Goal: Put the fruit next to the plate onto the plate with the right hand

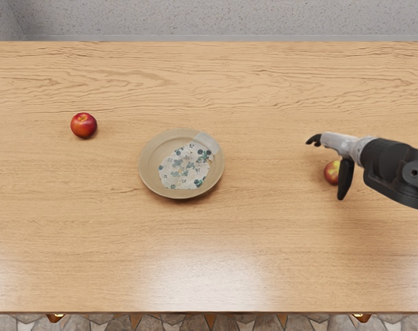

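A: Table (pixel 209 262) first: wood, spans the whole view. Right arm enters from the right edge; right hand (pixel 343 153) has fingers apart, nothing held.
B: Plate?
A: Patterned plate (pixel 148 155) mid-table, no fruit on it. Red apple (pixel 83 125) well off to its left. Red-yellow fruit (pixel 330 172) well to its right, just beside the hand, partly hidden by it.
B: Step?
A: Reaching, I judge; not yet grasped. Next: close the fingers round that fruit, lift, carry it left to the plate.
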Robot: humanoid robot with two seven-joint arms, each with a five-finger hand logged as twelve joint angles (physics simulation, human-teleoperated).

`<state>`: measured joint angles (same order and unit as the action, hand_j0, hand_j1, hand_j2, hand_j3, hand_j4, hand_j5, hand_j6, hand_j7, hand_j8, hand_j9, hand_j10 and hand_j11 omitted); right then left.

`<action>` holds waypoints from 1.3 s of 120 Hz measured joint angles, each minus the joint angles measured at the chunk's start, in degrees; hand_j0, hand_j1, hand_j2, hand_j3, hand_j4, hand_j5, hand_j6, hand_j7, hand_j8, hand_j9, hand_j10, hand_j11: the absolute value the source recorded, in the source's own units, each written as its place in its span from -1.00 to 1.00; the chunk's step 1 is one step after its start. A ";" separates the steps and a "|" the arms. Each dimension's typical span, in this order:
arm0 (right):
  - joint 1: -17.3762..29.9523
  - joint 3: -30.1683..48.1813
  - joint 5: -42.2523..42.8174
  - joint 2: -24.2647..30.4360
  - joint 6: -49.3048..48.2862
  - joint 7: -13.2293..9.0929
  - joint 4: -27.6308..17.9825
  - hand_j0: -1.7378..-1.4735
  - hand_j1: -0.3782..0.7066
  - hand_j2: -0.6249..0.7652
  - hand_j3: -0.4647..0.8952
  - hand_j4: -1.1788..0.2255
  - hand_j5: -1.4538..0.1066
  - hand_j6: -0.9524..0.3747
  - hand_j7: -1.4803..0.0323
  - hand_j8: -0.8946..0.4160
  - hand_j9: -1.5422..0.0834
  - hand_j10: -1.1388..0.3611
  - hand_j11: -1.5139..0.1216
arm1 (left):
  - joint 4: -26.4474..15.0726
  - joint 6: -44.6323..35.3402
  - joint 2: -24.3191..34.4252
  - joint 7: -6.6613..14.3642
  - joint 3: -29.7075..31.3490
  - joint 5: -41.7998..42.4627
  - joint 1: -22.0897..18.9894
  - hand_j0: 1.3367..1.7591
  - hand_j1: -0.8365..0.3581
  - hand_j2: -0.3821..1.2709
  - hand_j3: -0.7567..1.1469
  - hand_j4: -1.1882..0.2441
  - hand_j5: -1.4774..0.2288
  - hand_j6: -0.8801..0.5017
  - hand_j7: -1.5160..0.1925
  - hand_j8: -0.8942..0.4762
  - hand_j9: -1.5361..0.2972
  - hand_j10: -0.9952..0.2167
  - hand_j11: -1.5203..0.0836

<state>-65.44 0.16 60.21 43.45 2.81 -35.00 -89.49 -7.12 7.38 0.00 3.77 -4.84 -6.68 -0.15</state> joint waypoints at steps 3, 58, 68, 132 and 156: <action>0.16 -0.02 0.15 -0.01 0.21 0.00 0.02 -0.40 -0.62 -0.14 -0.32 0.46 0.61 0.20 0.70 0.13 0.65 0.31 0.61 | 0.00 0.00 0.00 0.00 0.00 0.00 0.05 0.52 0.94 -0.53 -0.21 0.63 0.70 0.24 0.74 0.27 0.65 0.61 0.86; 2.21 -0.31 5.67 -0.14 0.94 0.00 0.38 -0.40 -0.51 -0.15 -0.32 0.39 0.53 0.13 0.62 0.06 0.58 0.25 0.54 | 0.00 0.00 0.00 -0.01 0.00 0.00 0.06 0.52 0.94 -0.53 -0.21 0.63 0.70 0.24 0.74 0.27 0.65 0.61 0.86; 2.83 -0.32 6.04 -0.16 0.96 0.00 0.37 -0.40 -0.46 -0.16 -0.32 0.35 0.49 0.09 0.57 0.02 0.54 0.22 0.50 | 0.00 0.00 0.00 -0.01 0.00 0.00 0.06 0.52 0.94 -0.53 -0.21 0.63 0.70 0.24 0.74 0.27 0.65 0.61 0.86; 4.86 -0.44 10.62 -1.32 6.57 -0.01 1.37 -0.40 -0.14 -0.19 -0.32 0.16 0.26 -0.12 0.33 -0.20 0.31 0.03 0.27 | 0.00 0.00 0.00 0.00 0.00 0.00 0.04 0.52 0.94 -0.53 -0.21 0.63 0.70 0.24 0.74 0.27 0.65 0.61 0.86; 7.20 -0.49 12.26 -1.63 8.67 -0.09 1.17 -0.38 -0.04 -0.32 -0.32 0.16 0.22 -0.13 0.32 -0.20 0.29 0.03 0.25 | 0.00 0.00 0.00 0.00 -0.01 0.00 0.02 0.52 0.94 -0.53 -0.21 0.63 0.70 0.24 0.74 0.27 0.65 0.61 0.86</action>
<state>-58.24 -0.34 72.47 41.82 11.48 -35.09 -88.32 -7.12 7.38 0.00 3.77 -4.85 -6.69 -0.13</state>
